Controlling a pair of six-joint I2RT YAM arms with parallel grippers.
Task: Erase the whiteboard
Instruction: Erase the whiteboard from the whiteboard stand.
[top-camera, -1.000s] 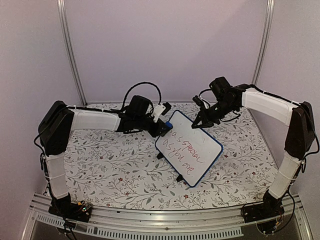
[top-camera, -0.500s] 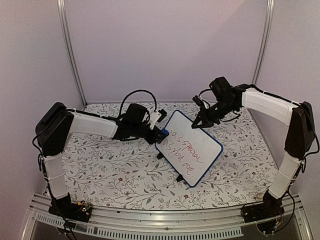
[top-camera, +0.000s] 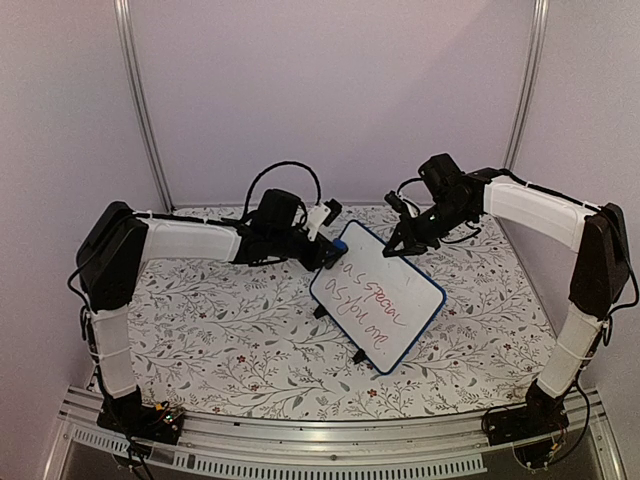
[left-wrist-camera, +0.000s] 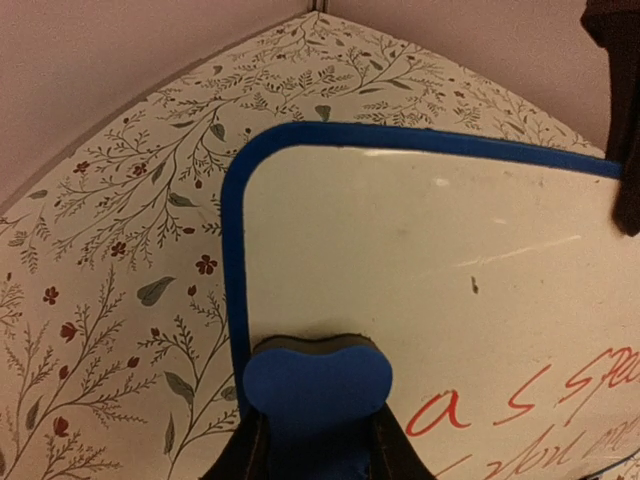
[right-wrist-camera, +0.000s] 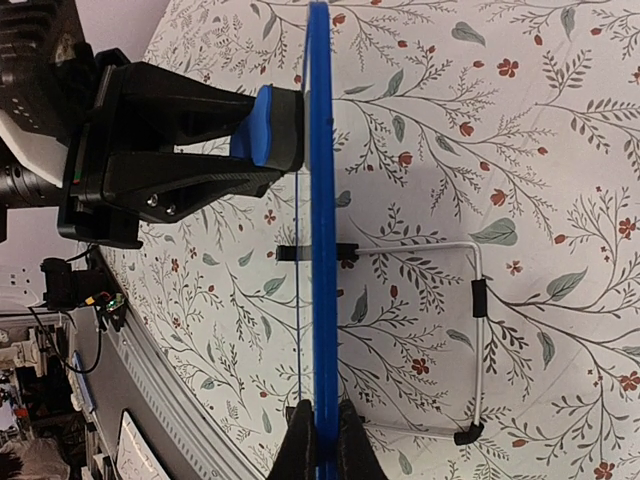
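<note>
The whiteboard (top-camera: 377, 295), white with a dark blue frame and red handwriting, stands tilted on its black feet mid-table. My left gripper (top-camera: 330, 255) is shut on a small blue eraser block (left-wrist-camera: 317, 378), which presses on the board's face near its upper left corner, left of the red writing (left-wrist-camera: 520, 400). My right gripper (top-camera: 398, 245) is shut on the board's top edge; the right wrist view shows the board edge-on as a blue strip (right-wrist-camera: 319, 200) between my fingertips (right-wrist-camera: 300, 440), with the eraser (right-wrist-camera: 268, 128) against its left side.
The table has a floral cloth (top-camera: 220, 330). A wire stand (right-wrist-camera: 478, 330) with black tips props the board from behind. White walls and metal posts (top-camera: 140, 110) enclose the back and sides.
My left gripper with the eraser moved down-left along the board's edge, then back up-right to the upper corner. The right arm and the board have not moved.
</note>
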